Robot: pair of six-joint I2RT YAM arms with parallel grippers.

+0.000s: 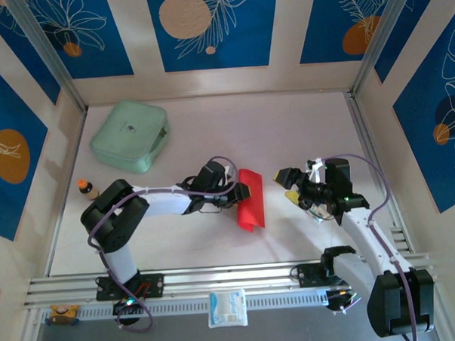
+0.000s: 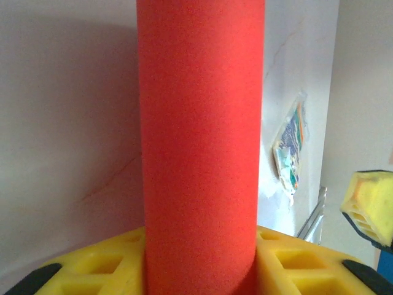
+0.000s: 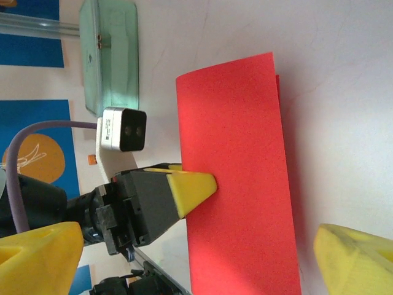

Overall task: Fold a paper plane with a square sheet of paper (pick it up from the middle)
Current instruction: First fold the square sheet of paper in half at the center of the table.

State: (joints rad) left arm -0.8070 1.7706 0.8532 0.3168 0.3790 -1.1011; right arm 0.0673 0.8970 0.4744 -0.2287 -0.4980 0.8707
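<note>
Entry: the square sheet of paper, bright red, is lying folded into a narrow strip near the middle of the pale table, between the two arms. The left gripper is reaching in from the strip's left side and opening around its long edge. The right wrist view is showing one yellow finger lying on top of the paper, with the lower one hidden beneath. The right gripper is hovering just right of the sheet, apart from it, its fingertips spread wide and holding nothing. Surroundings: a mint-green case is sitting at the far left, well apart. A small bottle with an orange cap is standing at the table's left edge. A white packet is lying at the near edge between the arm bases. Nothing is lying between either gripper and the sheet. The left wrist view is looking along the strip, which is blocking the centre of the frame, and is picking out coloured print on another packet, on the table by the right gripper. The right wrist view is revealing a second layer along the fold's right edge.
</note>
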